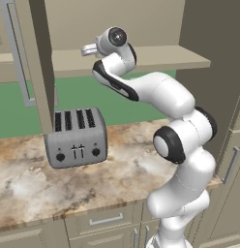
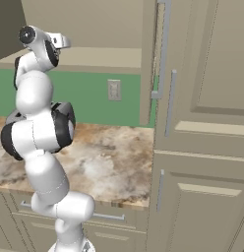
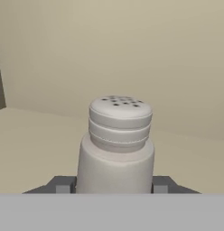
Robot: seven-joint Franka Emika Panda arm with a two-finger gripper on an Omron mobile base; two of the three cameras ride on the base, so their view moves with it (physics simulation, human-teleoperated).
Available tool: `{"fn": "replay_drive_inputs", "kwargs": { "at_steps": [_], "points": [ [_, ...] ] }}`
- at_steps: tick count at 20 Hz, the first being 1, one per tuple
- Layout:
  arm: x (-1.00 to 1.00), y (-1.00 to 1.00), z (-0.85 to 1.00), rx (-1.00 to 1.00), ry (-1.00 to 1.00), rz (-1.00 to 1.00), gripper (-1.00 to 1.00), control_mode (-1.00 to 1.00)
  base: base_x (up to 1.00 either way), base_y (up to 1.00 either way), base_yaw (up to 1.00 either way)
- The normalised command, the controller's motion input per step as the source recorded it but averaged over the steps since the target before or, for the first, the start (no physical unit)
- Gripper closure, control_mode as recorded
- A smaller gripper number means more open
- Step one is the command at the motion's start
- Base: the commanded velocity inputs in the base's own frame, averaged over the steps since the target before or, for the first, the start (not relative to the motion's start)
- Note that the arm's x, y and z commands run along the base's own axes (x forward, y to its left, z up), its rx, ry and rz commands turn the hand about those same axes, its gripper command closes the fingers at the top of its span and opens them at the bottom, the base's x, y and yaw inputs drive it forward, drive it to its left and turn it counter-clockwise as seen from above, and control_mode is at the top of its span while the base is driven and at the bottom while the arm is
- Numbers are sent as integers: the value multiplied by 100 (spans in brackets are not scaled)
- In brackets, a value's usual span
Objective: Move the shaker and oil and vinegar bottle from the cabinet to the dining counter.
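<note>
Hand view: the shaker (image 3: 116,149), a pale silver-grey cylinder w/ a narrower ribbed cap dotted w/ small dark holes on top, stands upright on the plain beige shelf of the cabinet (image 3: 37,135), close to the camera. The gripper (image 3: 112,185) has one dark fingertip touching each side of the shaker's body, jaws closed on it. Left base view: white arm reaches up into the open cabinet, above a grey toaster (image 1: 76,138) on the marbled worktop (image 1: 68,189).

- The shaker (image 3: 117,144) stands upright on the cabinet (image 1: 156,55) shelf, between the gripper (image 3: 112,184) fingertips.
- A toaster (image 1: 76,138) sits on the worktop (image 1: 54,186) below.
</note>
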Motion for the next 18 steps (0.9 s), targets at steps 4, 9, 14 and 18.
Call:
{"fn": "replay_drive_inputs", "kwargs": {
  "at_steps": [4,9,14,18],
  "points": [
    [-37,-8,1,0,0,0,100,-100,0,0,0],
    [-47,-25,4,0,0,0,100,-100,0,0,0],
    [-62,-41,2,0,0,0,100,-100,0,0,0],
    [-77,-58,0,0,0,2,100,-100,0,0,0]
  ]
}}
